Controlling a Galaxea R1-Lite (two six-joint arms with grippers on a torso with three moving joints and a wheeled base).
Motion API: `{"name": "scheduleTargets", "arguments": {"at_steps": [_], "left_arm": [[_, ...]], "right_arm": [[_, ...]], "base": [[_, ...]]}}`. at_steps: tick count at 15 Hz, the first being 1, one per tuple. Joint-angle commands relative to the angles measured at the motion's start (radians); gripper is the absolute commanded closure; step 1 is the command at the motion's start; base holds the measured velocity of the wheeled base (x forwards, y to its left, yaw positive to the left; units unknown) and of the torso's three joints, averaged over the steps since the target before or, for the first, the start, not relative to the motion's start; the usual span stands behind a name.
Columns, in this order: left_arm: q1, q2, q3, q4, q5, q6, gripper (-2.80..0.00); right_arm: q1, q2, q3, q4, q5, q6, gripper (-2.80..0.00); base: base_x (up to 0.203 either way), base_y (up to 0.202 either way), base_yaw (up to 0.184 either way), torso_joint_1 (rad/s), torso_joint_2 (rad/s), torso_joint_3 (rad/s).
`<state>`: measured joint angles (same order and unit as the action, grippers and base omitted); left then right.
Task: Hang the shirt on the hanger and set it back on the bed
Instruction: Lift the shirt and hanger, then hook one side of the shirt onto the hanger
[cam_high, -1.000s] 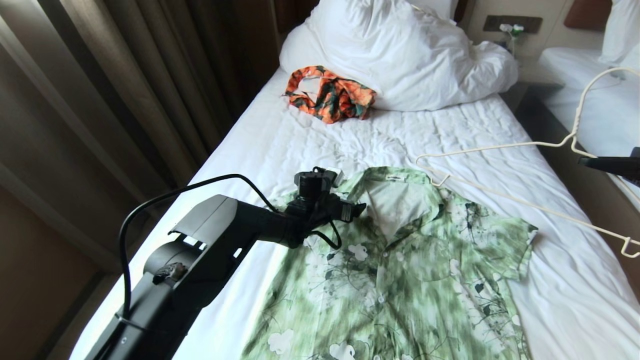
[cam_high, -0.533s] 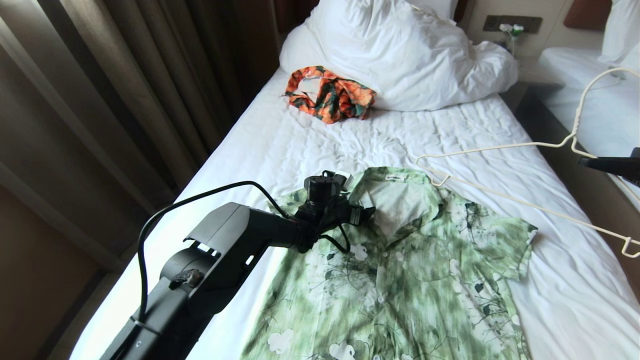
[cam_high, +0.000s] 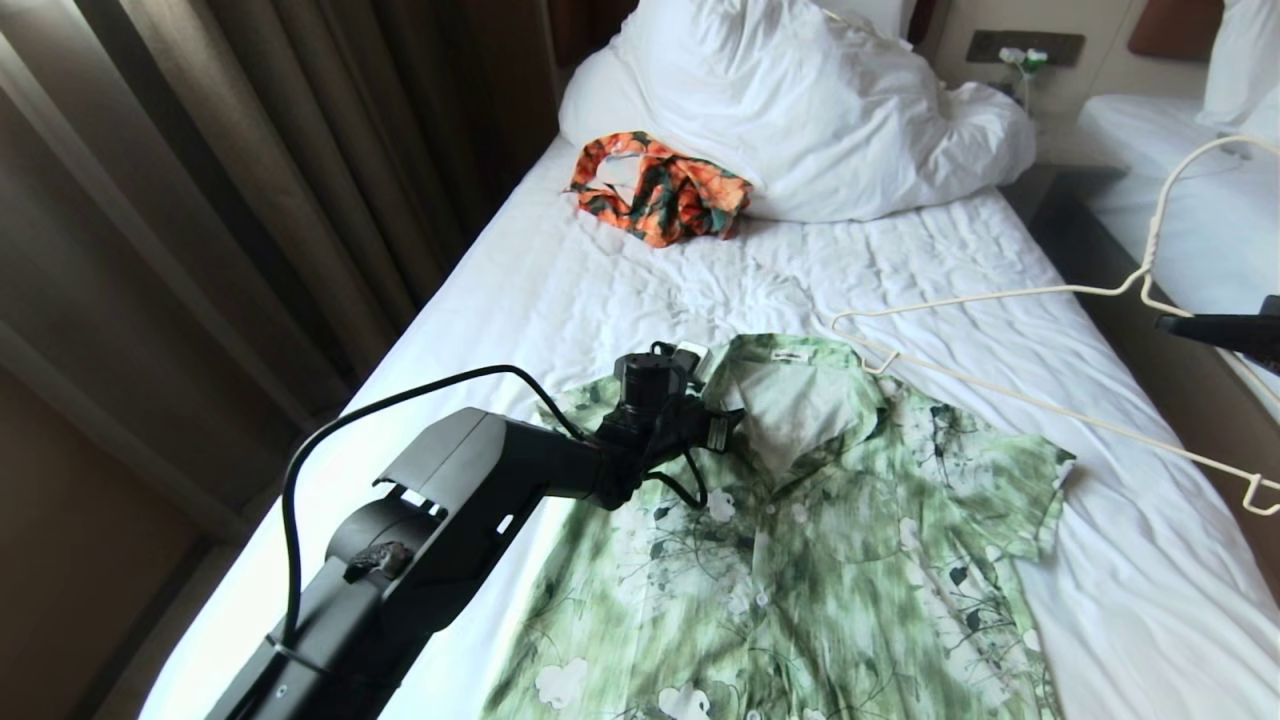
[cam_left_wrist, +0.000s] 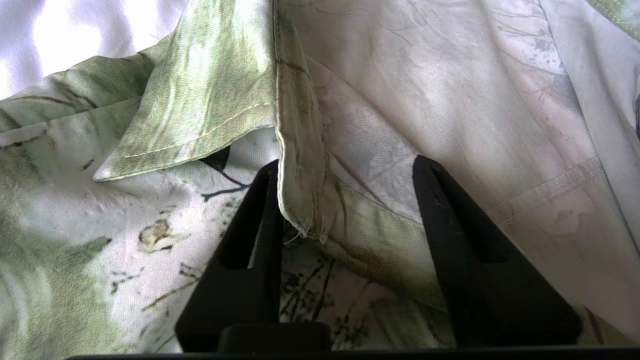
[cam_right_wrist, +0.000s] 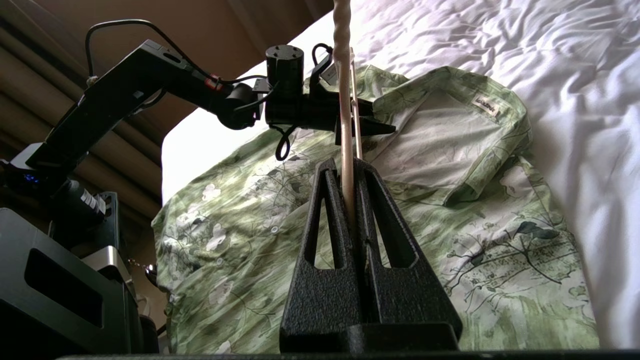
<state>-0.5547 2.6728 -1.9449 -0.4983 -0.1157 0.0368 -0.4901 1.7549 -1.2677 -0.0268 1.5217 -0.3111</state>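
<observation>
Curtains flank the bed; left hand half-open astride shirt collar, right hand pinching hanger.

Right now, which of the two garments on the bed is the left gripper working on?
The green floral shirt, at its collar, under the left gripper; the orange garment lies crumpled by the pillow.

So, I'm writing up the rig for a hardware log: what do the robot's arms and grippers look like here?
The left arm is matte black with a boxy, angular shell, a black cable looping over it and a cylindrical module by the wrist. The left gripper and the right gripper have black, textured, wedge-shaped fingers with triangular cut-outs.
</observation>
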Motion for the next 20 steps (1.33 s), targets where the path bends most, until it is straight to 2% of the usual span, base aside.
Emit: {"name": "scheduleTargets", "arguments": {"at_steps": [1,4,9,16,20], "left_arm": [[0.001,-0.008,0.000,-0.005,0.001,0.000,0.00],[0.004,-0.034,0.000,-0.003,0.008,0.000,0.00],[-0.016,-0.109,0.027,0.076,0.086,-0.008,0.00],[-0.038,-0.369,0.270,0.086,0.092,-0.022,0.00],[-0.054,-0.445,0.334,0.094,0.100,-0.017,0.00]], "right_arm": [[0.001,0.002,0.001,-0.001,0.008,-0.002,0.00],[0.004,0.005,0.001,-0.001,0.008,-0.003,0.00],[0.008,0.031,-0.004,-0.002,0.008,-0.003,0.00],[0.081,0.142,-0.017,-0.004,0.008,-0.008,0.00],[0.110,0.192,-0.025,-0.004,0.008,-0.006,0.00]], "base": [[0.000,0.000,0.000,0.000,0.00,0.000],[0.000,0.000,0.000,0.000,0.00,0.000],[0.000,0.000,0.000,0.000,0.00,0.000],[0.000,0.000,0.000,0.000,0.00,0.000],[0.000,0.000,0.000,0.000,0.00,0.000]]}}
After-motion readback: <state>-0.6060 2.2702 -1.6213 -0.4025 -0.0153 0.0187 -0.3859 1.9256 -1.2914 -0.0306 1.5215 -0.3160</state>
